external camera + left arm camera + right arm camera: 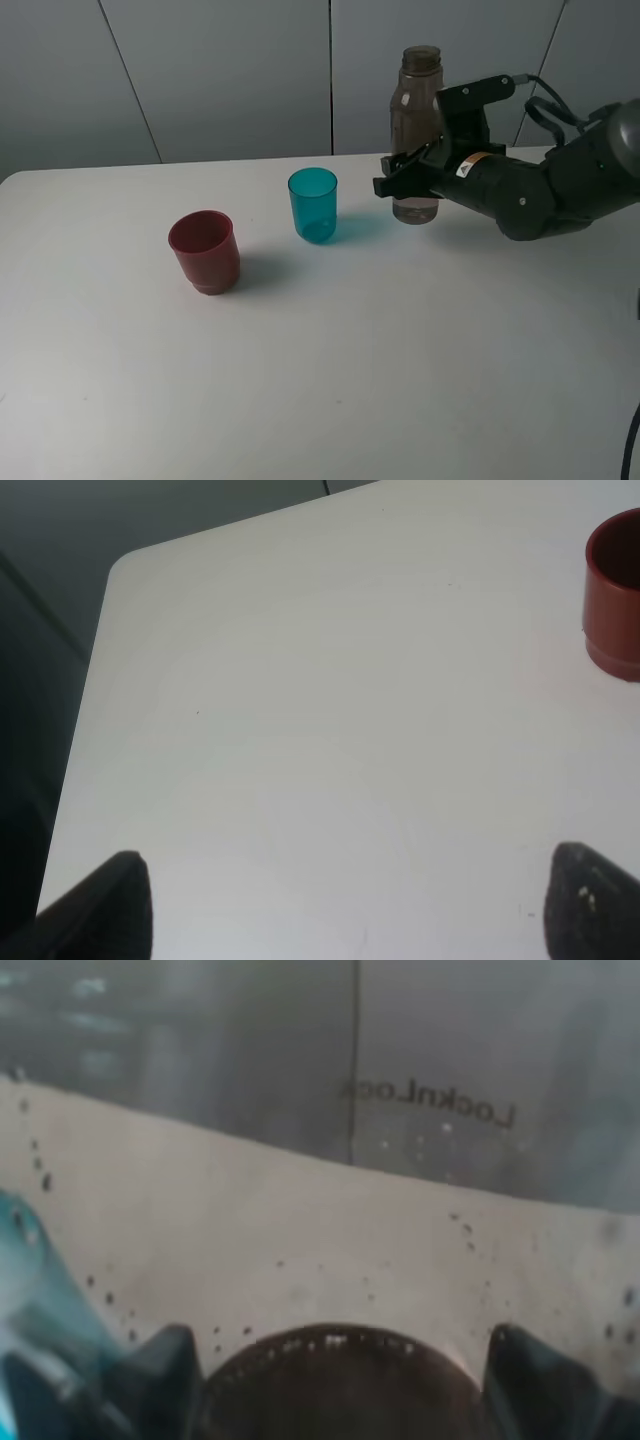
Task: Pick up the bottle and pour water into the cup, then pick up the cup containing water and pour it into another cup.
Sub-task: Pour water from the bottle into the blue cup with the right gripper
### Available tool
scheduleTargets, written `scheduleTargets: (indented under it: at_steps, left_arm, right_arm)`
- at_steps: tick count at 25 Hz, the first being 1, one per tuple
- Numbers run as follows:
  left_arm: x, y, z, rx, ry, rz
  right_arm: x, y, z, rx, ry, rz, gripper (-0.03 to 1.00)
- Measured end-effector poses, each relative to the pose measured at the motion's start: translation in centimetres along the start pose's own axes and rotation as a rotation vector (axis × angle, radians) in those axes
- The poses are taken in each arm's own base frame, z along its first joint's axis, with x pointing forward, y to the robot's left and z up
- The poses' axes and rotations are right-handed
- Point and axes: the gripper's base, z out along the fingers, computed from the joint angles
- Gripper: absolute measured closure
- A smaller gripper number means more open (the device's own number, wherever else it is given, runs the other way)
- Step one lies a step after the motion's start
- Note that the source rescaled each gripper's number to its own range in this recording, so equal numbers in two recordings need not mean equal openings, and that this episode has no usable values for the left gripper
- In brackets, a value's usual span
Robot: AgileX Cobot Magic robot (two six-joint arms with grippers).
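Observation:
The tall smoky grey-brown bottle (415, 110) is held upright just above the back right of the white table, uncapped, with a little water at its base. My right gripper (410, 178) is closed around its lower part. In the right wrist view the bottle (350, 1210) fills the picture, with a finger on each side of the gripper (340, 1385). The teal cup (314, 205) stands just left of the bottle. It shows as a teal blur (18, 1260) in the right wrist view. The dark-red cup (205, 250) stands further left and nearer the front. My left gripper (340, 910) is open and empty over bare table, with the red cup (615, 600) off to its side.
The white table (400, 350) has its rounded far left corner (125, 565) in the left wrist view. A grey panelled wall (230, 70) rises behind the table. The right arm (560, 185) reaches in from the right edge.

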Motion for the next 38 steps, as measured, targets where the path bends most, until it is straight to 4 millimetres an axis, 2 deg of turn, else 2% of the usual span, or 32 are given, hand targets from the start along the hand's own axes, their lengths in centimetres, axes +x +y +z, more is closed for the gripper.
scheduleTargets:
  at_steps: [3, 6, 12, 20, 23, 38]
  left_arm:
    - [0.0, 0.0, 0.0, 0.000, 0.000, 0.000]
    - [0.0, 0.0, 0.0, 0.000, 0.000, 0.000]
    - [0.0, 0.0, 0.0, 0.000, 0.000, 0.000]
    - [0.0, 0.0, 0.0, 0.000, 0.000, 0.000]
    - [0.0, 0.0, 0.0, 0.000, 0.000, 0.000]
    - [0.0, 0.0, 0.0, 0.000, 0.000, 0.000]
  right_arm:
    - [-1.8, 0.1, 0.8, 0.001, -0.045, -0.052, 0.97]
    - [-2.7, 0.1, 1.9, 0.008, -0.074, -0.067, 0.97]
    - [-2.7, 0.2, 4.5, 0.021, 0.004, -0.114, 0.97]
    - [-2.2, 0.5, 7.5, 0.023, 0.026, -0.413, 0.97]
    - [-1.9, 0.5, 8.0, 0.021, 0.032, -0.509, 0.97]
    - [-2.0, 0.4, 8.1, 0.021, 0.043, -1.106, 0.97]
